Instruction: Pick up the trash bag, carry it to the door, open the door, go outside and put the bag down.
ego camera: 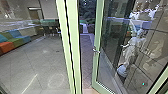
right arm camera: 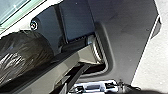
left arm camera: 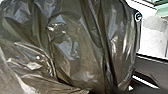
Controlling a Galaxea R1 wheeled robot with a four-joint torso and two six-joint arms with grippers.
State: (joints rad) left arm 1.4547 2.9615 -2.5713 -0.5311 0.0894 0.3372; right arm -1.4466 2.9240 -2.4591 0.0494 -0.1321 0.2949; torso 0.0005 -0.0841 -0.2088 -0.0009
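Bag (left arm camera: 75, 47) (creased) near left wrist

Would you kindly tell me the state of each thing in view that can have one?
Glass door with pale green frame, standing open.
Silver-coloured handle on that door, pressed or not, cannot tell.
Dark, glossy plastic trash bag, bulging and creased; tied or not, cannot tell.

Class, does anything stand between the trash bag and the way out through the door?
Partly: the door is ajar, leaving a gap beside the green post. Nothing visible stands in that gap, though it may be tight for the bag.
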